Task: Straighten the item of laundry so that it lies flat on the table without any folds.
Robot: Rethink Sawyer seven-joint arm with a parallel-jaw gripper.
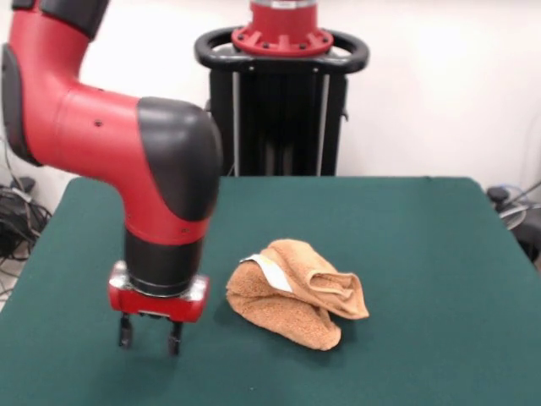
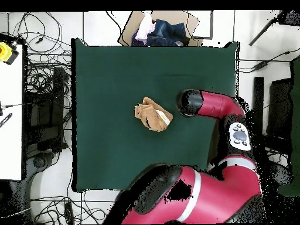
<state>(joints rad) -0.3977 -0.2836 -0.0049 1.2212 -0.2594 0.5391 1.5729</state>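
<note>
From the front my hand [image 1: 150,333] hangs straight down just above the bench [image 1: 423,254], fingers parted and empty, beside the crumpled towel [image 1: 296,296]; from overhead my forearm covers the hand, the towel [image 2: 152,113] bunched mid-bench

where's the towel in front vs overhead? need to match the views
Front view: the towel lies crumpled right of centre on the table, right of the gripper.
Overhead view: the towel sits near the table's middle, left of the arm's black elbow.
Shared landmark: its white tag, on the arm's side.
</note>
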